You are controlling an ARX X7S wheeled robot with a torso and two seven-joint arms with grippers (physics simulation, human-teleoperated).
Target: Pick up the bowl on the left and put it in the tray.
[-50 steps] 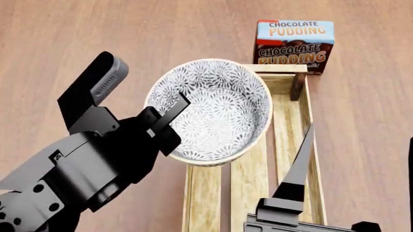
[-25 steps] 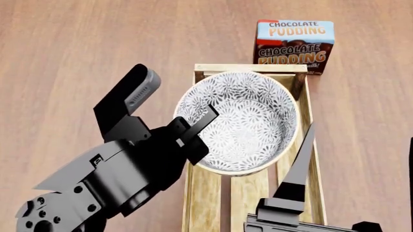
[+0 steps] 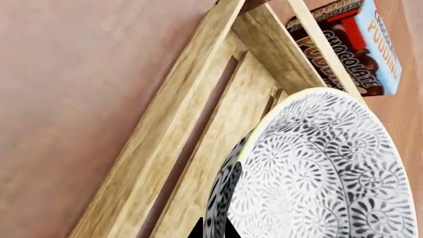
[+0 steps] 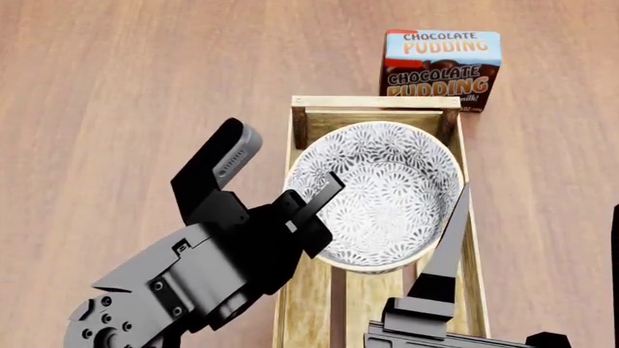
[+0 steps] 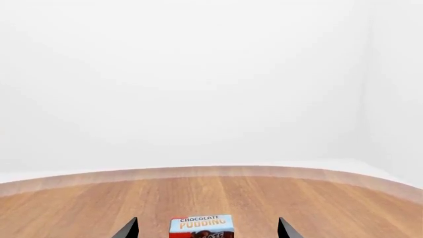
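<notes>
Over the last second the left claw (image 4: 314, 206) has carried the bowl (image 4: 377, 192) rightward from beside the tray (image 4: 471, 239) to squarely over its far end, still pinching the near rim. Release looks imminent — lowering remains. The right claw (image 5: 207, 229) stays spread, idle above the desk (image 4: 116, 87).
</notes>
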